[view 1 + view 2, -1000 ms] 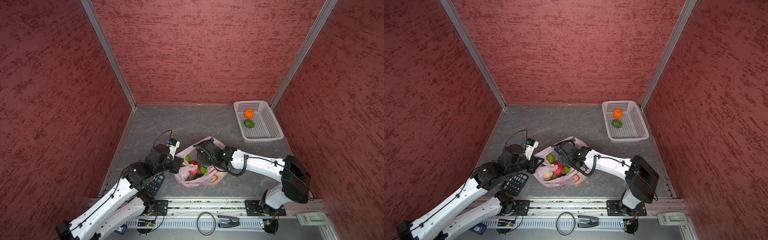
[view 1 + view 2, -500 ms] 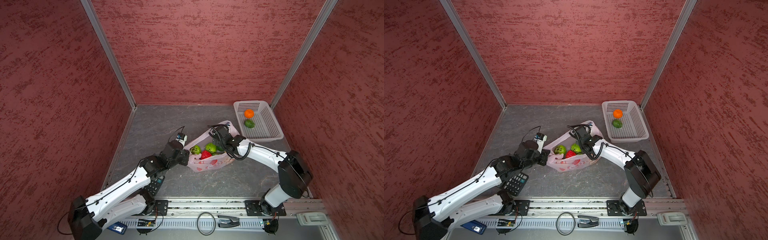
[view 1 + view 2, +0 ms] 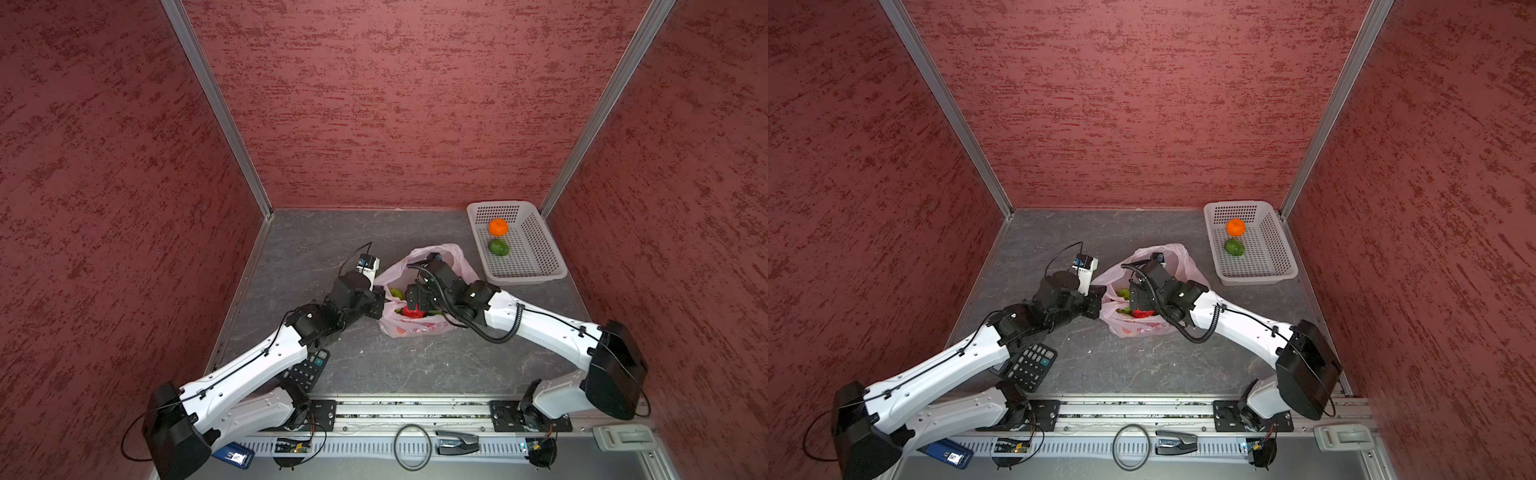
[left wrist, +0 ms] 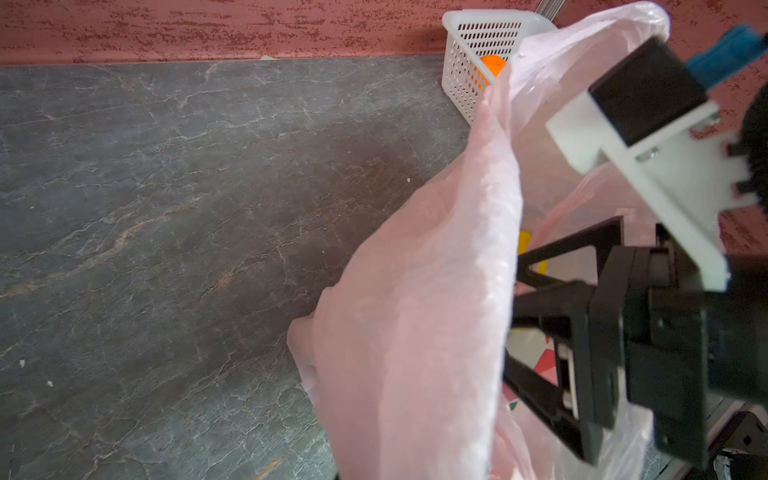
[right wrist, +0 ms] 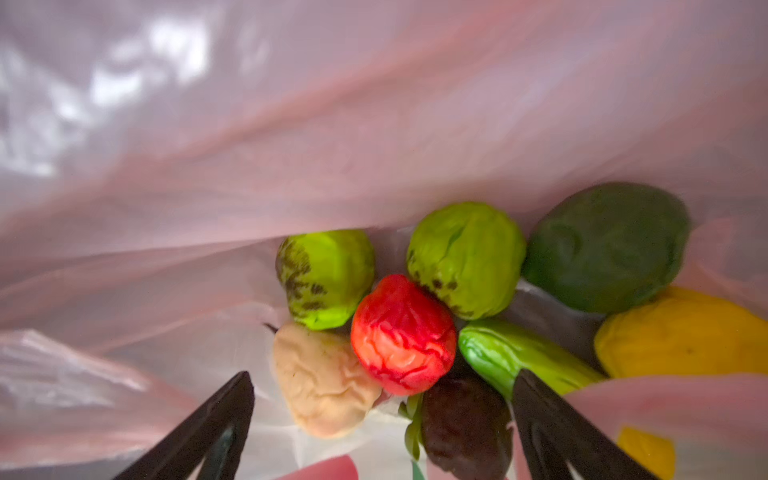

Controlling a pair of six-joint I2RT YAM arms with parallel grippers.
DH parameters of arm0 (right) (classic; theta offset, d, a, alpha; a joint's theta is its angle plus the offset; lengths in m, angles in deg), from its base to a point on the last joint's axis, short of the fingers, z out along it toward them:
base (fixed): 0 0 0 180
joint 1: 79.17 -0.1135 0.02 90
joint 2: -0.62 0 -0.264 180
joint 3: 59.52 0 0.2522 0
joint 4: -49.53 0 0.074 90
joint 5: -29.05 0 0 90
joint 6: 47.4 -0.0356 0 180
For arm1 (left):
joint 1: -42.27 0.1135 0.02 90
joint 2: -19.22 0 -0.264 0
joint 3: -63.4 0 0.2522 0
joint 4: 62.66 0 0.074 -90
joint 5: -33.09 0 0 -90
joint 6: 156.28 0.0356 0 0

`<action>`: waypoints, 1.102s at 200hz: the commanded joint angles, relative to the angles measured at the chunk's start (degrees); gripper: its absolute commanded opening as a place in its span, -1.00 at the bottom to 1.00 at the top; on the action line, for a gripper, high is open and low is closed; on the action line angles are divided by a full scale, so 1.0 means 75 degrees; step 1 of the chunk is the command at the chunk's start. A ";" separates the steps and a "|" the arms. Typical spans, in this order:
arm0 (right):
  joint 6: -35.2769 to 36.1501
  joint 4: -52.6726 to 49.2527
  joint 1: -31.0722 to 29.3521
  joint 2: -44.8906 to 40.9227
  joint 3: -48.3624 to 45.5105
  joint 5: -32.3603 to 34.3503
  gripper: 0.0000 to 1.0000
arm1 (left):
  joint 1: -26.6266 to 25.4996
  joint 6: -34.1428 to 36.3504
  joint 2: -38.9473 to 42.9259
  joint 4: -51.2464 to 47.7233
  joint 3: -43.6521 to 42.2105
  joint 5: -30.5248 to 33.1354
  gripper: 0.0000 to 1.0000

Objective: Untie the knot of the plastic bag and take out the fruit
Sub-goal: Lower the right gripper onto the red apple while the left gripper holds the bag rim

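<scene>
Jaws of right gripper point(image 5: 382, 374) gape inside plastic bag point(image 5: 374, 145), fruit point(image 5: 403, 332) crowding ahead.

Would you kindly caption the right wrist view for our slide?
Open right gripper inside the pink plastic bag, jaws wide before the piled fruit.

**A robot test cell in a lab**

You are working inside a booth of rough red textured wall panels point(image 3: 395, 104) joined by bare aluminium corner posts point(image 3: 216, 108). Its grey marbled tabletop point(image 3: 316, 237) ends at a slotted aluminium rail point(image 3: 415, 409). White-and-black robot arms point(image 3: 257, 365) are bolted there, beside a small exposed circuit board point(image 3: 291, 446) and a loose black cable loop point(image 3: 411, 446).
</scene>
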 commanded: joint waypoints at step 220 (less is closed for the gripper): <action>-0.3858 -0.1237 -0.2286 -0.0965 -0.0944 0.1719 0.97 | -0.2054 -0.1306 0.1115 -0.2212 -0.0731 0.2411 -1.00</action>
